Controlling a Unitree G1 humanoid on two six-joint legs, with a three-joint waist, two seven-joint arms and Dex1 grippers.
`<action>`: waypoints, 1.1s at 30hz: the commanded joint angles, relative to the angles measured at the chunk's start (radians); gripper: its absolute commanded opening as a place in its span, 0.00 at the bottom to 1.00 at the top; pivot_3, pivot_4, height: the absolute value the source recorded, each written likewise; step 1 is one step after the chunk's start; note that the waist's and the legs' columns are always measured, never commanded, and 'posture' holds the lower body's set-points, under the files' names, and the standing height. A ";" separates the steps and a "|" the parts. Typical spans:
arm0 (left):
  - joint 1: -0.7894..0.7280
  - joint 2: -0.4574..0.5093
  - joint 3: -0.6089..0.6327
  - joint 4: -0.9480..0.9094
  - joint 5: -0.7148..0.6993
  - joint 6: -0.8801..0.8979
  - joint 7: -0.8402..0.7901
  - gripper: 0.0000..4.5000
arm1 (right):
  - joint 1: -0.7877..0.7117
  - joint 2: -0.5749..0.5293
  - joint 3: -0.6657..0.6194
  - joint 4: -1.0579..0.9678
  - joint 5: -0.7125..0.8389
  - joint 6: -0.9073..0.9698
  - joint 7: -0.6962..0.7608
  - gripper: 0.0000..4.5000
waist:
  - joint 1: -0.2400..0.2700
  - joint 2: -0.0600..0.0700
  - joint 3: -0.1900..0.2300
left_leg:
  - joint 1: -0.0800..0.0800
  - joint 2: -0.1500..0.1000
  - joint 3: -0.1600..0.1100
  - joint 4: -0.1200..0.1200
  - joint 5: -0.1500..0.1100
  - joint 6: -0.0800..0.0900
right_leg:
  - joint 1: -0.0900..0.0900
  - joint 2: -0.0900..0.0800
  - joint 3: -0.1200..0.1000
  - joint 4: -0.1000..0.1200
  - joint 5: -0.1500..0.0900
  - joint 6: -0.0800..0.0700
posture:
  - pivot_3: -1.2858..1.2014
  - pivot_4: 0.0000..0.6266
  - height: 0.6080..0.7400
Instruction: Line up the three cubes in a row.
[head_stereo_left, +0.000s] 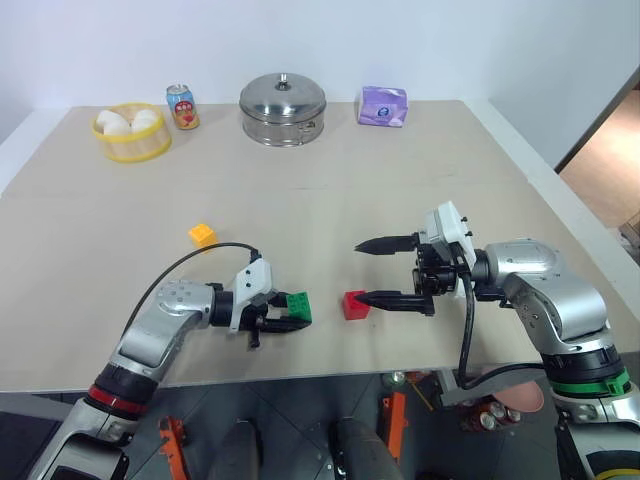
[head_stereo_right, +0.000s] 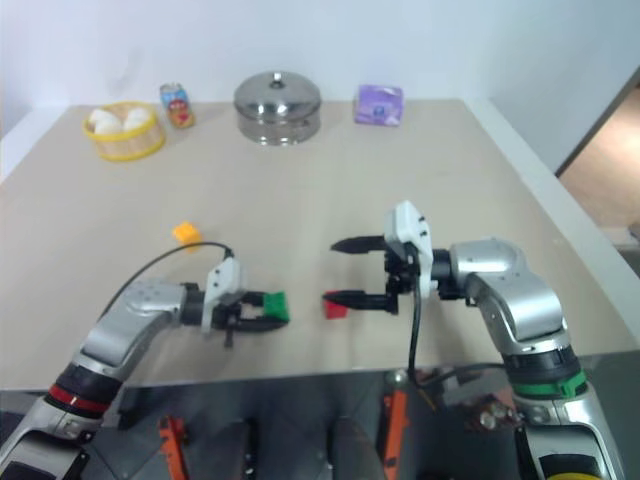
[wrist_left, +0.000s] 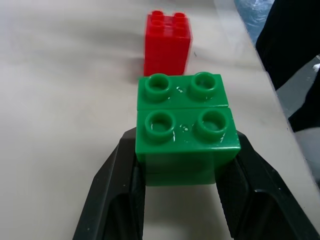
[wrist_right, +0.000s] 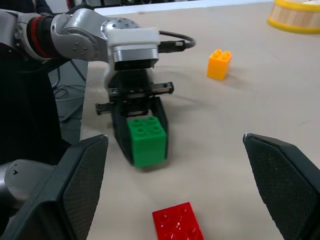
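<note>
Left hand (head_stereo_left: 290, 318), near edge of the tabletop (head_stereo_left: 330, 200): two black fingers pinching the green cube (head_stereo_left: 297, 307) from either side, the cube studs-up at the fingertips, low over or on the surface; contact with the tabletop cannot be told. Red cube (head_stereo_left: 355, 304): resting on the tabletop just to the right of the green cube, a narrow gap between them, studs up. Right hand (head_stereo_left: 392, 271): fingers spread wide and holding nothing, pointing toward the left hand; the nearer finger (head_stereo_left: 395, 298) lies just beside the red cube on its right, contact not discernible, the farther finger (head_stereo_left: 385, 243) well clear of it. Yellow cube (head_stereo_left: 202, 235): alone on the tabletop, farther back and to the left of the green cube, apart from the other two and out of line with them. Far edge of the tabletop, left to right: yellow basket (head_stereo_left: 131, 146) holding white egg-like items (head_stereo_left: 128, 122); small printed drinks can (head_stereo_left: 182, 107), upright just beside the basket; round steel pot (head_stereo_left: 282, 108) with its lid on, near the middle; purple tissue pack (head_stereo_left: 383, 105) to the right of the pot. A seam runs across the tabletop between the far group and the cubes.
</note>
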 joint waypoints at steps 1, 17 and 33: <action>-0.025 -0.009 -0.010 0.009 0.010 -0.026 -0.014 0.30 | 0.007 -0.016 -0.036 -0.056 0.027 0.007 -0.012 1.00 | -0.001 0.000 0.000 | 0.000 0.000 0.000 0.000 0.000 0.000 | 0.000 0.000 0.000 0.000 0.000 0.000 | 0.52 0.24 0.99; -0.048 -0.039 -0.041 0.076 0.102 -0.105 0.008 0.30 | 0.016 -0.022 -0.046 -0.065 0.036 0.004 -0.042 1.00 | -0.004 0.000 0.000 | 0.000 0.000 0.000 0.002 0.000 0.000 | 0.001 0.000 0.001 0.000 0.001 0.001 | 0.52 0.24 0.99; -0.040 -0.041 -0.006 0.050 0.047 -0.123 -0.027 0.99 | -0.003 -0.015 -0.034 -0.034 0.029 -0.020 -0.034 1.00 | -0.005 0.000 0.000 | 0.000 -0.001 0.000 0.002 0.000 0.000 | 0.001 0.000 0.001 0.000 0.001 0.001 | 0.52 0.24 0.99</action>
